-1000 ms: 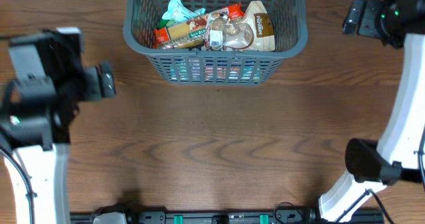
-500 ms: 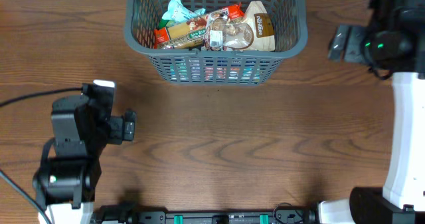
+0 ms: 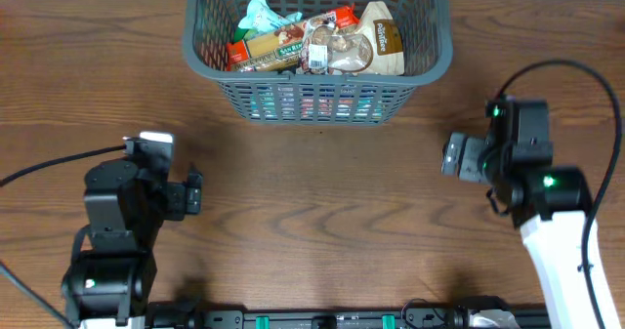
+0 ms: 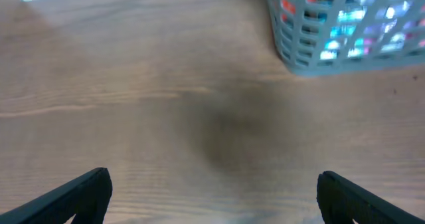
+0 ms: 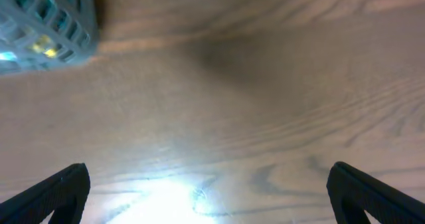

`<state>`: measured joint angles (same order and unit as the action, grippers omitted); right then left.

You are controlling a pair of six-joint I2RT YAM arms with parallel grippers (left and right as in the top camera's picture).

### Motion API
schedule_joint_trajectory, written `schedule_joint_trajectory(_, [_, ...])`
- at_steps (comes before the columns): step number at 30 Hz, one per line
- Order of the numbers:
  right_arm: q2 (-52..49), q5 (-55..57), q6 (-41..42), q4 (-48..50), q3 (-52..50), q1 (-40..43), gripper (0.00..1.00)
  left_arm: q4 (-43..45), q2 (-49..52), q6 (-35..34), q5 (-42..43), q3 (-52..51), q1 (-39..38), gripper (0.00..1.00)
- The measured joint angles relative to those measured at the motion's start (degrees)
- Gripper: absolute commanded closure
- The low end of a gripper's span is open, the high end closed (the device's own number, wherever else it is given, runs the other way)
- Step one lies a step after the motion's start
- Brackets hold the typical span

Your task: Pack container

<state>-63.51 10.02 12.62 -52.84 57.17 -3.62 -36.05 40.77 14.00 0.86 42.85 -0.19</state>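
The container (image 3: 317,102), a dark grey slatted basket, stands at the table's far middle. It holds several grocery packs, among them a teal pouch (image 3: 264,17), a yellow box (image 3: 273,48) and a beige bag (image 3: 383,38). My left gripper (image 3: 190,194) hovers over bare wood at the front left, open and holding nothing. On the right, level with the space before the basket, my right gripper (image 3: 451,158) is open and holds nothing too. The left wrist view catches the container's corner (image 4: 345,24) at top right, with the left gripper (image 4: 212,197) open below. The right wrist view shows the container (image 5: 46,21) at top left, the right gripper (image 5: 209,194) open.
The brown wooden table (image 3: 322,222) stretches between the two arms in front of the basket. Black cables loop off each arm near the table's left and right edges. A bright glare spot lies on the wood (image 5: 166,197) under the right gripper.
The right arm swung from the far right corner down and left toward the table's middle. The left arm drew back toward the front edge and a little right. Both grippers stayed open.
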Motion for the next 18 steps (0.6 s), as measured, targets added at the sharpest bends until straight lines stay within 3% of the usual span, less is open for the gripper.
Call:
schedule_joint_trajectory(5, [3.9, 0.2, 0.0, 0.1, -5.6, 0.0, 0.01, 0.2, 0.1, 0.0, 0.0, -1.9, -0.1, 0.01])
schedule_joint_trajectory(18, [4.1, 0.3, 0.2, -1.2, -6.3, 0.0, 0.01, 0.2, 0.0, 0.0, 0.0, -1.9, -0.1, 0.01])
